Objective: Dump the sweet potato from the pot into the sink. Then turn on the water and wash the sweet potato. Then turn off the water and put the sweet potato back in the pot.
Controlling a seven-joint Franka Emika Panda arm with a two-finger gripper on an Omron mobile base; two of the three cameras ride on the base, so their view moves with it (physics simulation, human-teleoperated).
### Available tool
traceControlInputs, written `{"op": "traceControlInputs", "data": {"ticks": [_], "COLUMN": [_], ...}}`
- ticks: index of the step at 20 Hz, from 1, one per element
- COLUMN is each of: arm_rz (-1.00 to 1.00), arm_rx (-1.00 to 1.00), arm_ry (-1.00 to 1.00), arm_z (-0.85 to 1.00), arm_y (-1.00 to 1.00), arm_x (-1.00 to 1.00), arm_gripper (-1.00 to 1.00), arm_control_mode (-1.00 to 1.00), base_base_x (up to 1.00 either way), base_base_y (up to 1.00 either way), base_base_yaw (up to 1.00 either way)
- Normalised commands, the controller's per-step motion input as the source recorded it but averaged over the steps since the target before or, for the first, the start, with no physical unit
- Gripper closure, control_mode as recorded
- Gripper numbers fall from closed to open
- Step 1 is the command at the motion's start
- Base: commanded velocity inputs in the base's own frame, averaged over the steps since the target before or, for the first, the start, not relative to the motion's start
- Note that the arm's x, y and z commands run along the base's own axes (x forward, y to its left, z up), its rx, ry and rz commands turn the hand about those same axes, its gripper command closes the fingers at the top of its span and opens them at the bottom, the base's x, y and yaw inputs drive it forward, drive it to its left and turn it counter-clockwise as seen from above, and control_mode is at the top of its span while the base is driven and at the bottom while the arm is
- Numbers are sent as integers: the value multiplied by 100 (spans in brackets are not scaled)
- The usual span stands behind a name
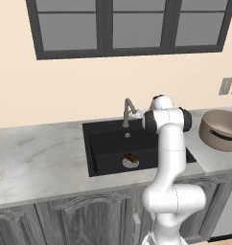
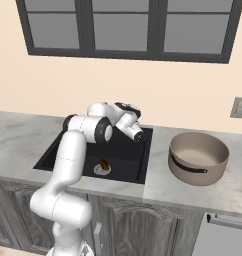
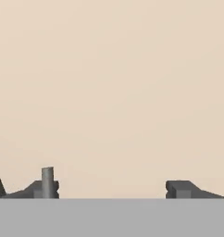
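So dump's done: sweet potato lies in sink, pot empty, gripper jaws spread nr faucet; wash + return left.

Sweet potato in sink; pot right on counter

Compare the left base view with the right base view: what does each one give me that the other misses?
The left base view gives the grey faucet, standing clear behind the sink beside the arm's wrist. The right base view gives the whole pot, rim to base, its inside empty; the left one cuts it at the frame edge. Both share the sweet potato lying on the silver drain, the marble counter and the window.
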Motion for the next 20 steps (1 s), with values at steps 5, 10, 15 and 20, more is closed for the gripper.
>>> {"op": "traceControlInputs", "data": {"ticks": [5, 10, 15, 20], "arm_rz": [-6, -11, -13, -13], "arm_rx": [0, 0, 1, 5], "arm_ry": [4, 1, 2, 4], "arm_z": [-17, -11, -10, -12], "arm_y": [-15, -58, -76, -94], "arm_x": [14, 1, 0, 0], "arm_gripper": [100, 100, 100, 100], "arm_control_mode": [-100, -100, -100, -100], "base_base_x": [0, 0, 0, 0], "base_base_y": [0, 0, 0, 0], "base_base_yaw": [0, 0, 0, 0]}}
